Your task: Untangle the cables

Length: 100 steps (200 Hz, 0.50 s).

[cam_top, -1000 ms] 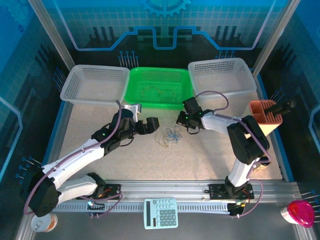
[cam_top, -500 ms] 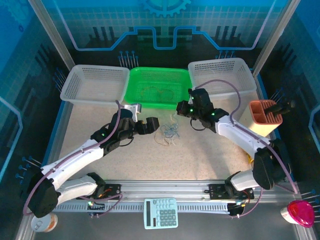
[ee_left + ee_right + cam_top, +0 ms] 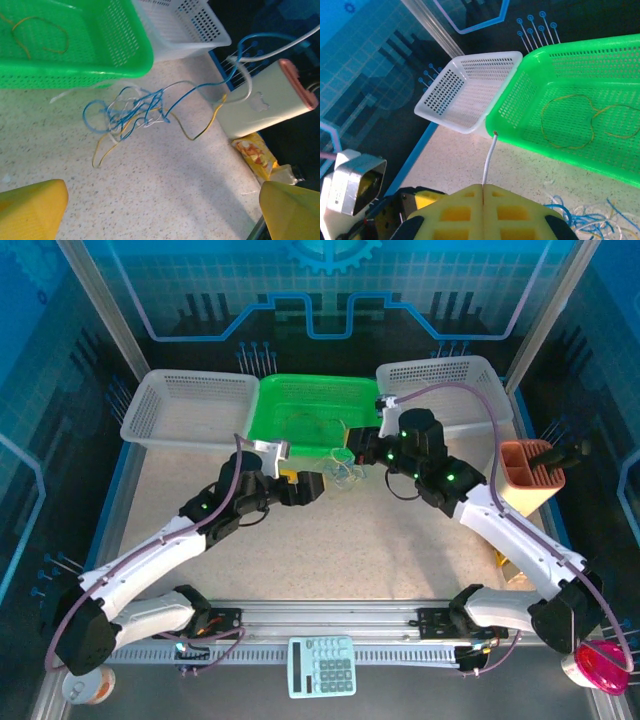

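My right pincer (image 3: pixel 483 192) is pressed fully together on one whitish strand (image 3: pixel 489 159), which rises from between the pads toward the rim of the green basket (image 3: pixel 520 112). My left pincer (image 3: pixel 160 215) is spread wide with nothing in its grip, its yellow fingertips (image 3: pixel 30 210) high over the worktop (image 3: pixel 165 175). The cables (image 3: pixel 132 112), a blue, yellow and white tangle, lie between both pincers, just in front of that basket.
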Each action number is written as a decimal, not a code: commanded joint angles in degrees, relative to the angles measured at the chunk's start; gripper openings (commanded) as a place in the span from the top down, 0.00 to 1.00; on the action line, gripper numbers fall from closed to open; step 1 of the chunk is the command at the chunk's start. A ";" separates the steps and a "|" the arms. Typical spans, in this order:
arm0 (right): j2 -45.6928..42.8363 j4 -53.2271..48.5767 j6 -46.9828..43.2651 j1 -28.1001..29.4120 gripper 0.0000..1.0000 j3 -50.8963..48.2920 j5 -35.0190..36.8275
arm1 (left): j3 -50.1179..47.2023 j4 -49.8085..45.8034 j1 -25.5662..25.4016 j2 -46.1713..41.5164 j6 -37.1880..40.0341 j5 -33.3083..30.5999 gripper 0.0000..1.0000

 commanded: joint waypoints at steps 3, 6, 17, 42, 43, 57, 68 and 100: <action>-1.40 0.12 -2.67 1.75 1.00 1.53 -1.09 | 3.85 3.67 0.48 1.02 2.98 3.39 0.01; -1.40 0.08 -2.76 1.92 1.00 1.60 -1.08 | 4.24 3.78 0.52 1.35 3.12 3.52 0.01; -1.40 0.00 -2.83 2.29 1.00 1.65 -1.23 | 5.50 4.52 0.50 2.57 3.45 4.58 0.04; -1.24 0.08 -2.86 3.15 1.00 1.56 -1.25 | 7.16 7.52 0.52 5.44 2.96 6.60 0.09; -1.23 0.12 -2.86 3.14 1.00 1.56 -1.26 | 7.16 7.69 0.50 5.55 2.88 6.76 0.09; -1.14 0.32 -2.69 3.69 1.00 1.43 -1.17 | 7.36 9.92 0.43 7.08 2.11 8.40 0.13; -1.14 0.59 -2.44 3.96 1.00 1.38 -1.38 | 7.31 10.94 0.40 8.37 1.54 9.29 0.17; -1.09 1.21 -2.01 4.37 1.00 1.73 -1.85 | 5.45 13.74 0.18 10.89 0.51 10.43 0.35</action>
